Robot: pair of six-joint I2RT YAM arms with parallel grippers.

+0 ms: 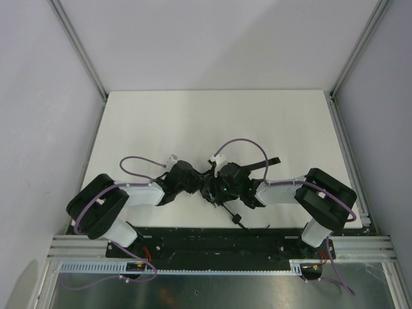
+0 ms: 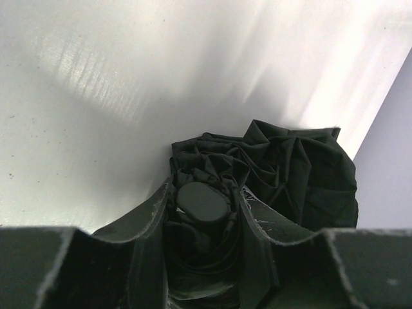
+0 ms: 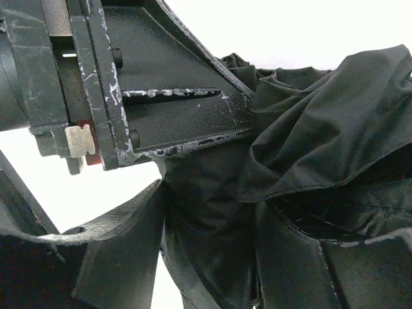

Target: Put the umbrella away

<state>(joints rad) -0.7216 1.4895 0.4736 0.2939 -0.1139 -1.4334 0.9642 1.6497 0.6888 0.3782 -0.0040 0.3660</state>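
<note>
The black fabric umbrella (image 1: 211, 183) lies collapsed near the front middle of the white table, held between both arms. My left gripper (image 1: 193, 182) is shut on its end; in the left wrist view the oval cap (image 2: 202, 203) sits between my fingers (image 2: 150, 215) with bunched fabric (image 2: 302, 170) beyond. My right gripper (image 1: 222, 183) is closing on the umbrella's folded fabric (image 3: 212, 212), which fills the gap between its fingers (image 3: 122, 238). The left gripper's body (image 3: 161, 96) shows close in the right wrist view. A thin black strap (image 1: 235, 217) trails toward the front edge.
The white table (image 1: 212, 122) is walled by grey panels with metal posts at the back corners. The black base rail (image 1: 212, 241) runs along the front edge. A thin black rod or strap (image 1: 267, 163) sticks out right of the umbrella.
</note>
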